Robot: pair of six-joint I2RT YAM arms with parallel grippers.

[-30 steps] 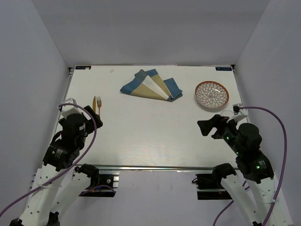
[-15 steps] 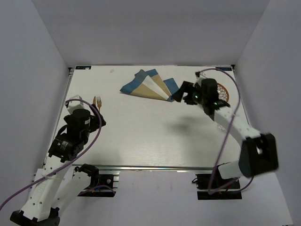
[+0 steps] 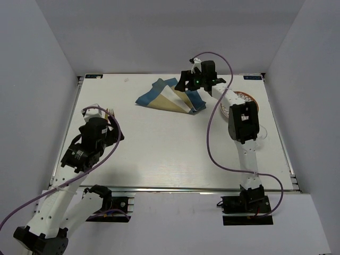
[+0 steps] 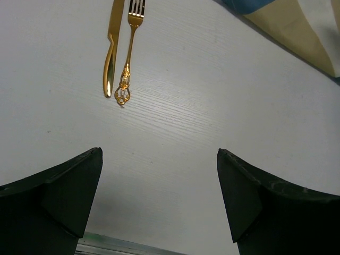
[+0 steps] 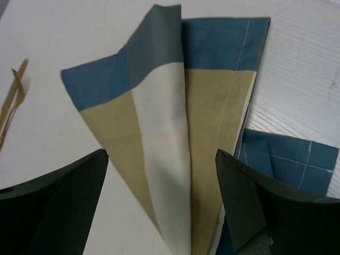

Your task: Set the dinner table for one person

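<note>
The white dinner table (image 3: 175, 154) holds a folded blue, tan and white striped placemat (image 3: 166, 99) at the back centre. A gold knife (image 4: 110, 58) and a gold fork (image 4: 129, 53) lie side by side at the left; only the fork's tines (image 3: 110, 112) and the knife's tip show in the top view. A patterned plate (image 3: 251, 98) sits at the back right, partly hidden by the right arm. My left gripper (image 4: 159, 196) is open and empty, above bare table just short of the cutlery handles. My right gripper (image 5: 162, 202) is open and empty, over the placemat (image 5: 170, 122)'s right part.
The right arm stretches from the near edge over the plate to the back of the table. The metal rail (image 3: 175, 188) runs along the near edge. Grey walls close in the table on the left, back and right.
My right arm has swung from the near right side out to the back centre, its gripper now over the placemat. My left gripper has moved slightly to the right.
</note>
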